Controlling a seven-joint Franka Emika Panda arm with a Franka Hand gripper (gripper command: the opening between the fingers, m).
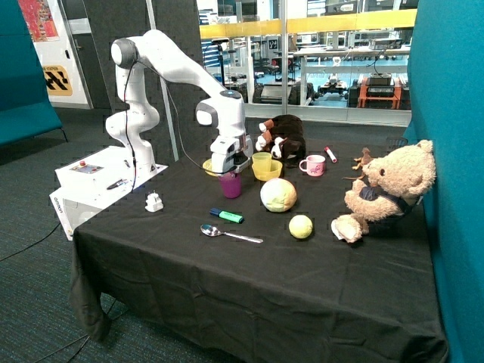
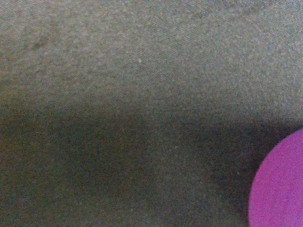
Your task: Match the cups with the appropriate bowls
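Purple cup (image 1: 231, 184) is sitting on the black cloth (image 1: 249, 272) at frame centre-left, right under my gripper (image 1: 230, 168); can't tell if I'm gripping it. Yellow cup (image 1: 262, 162) is already resting in the yellow bowl (image 1: 268, 171) just right. Purple bowl isn't showing, so I'm judging it half done.

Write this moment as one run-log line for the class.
gripper: directly over purple cup, grasp unclear | yellow cup: in yellow bowl | purple bowl: not visible | matching: not yet shown done
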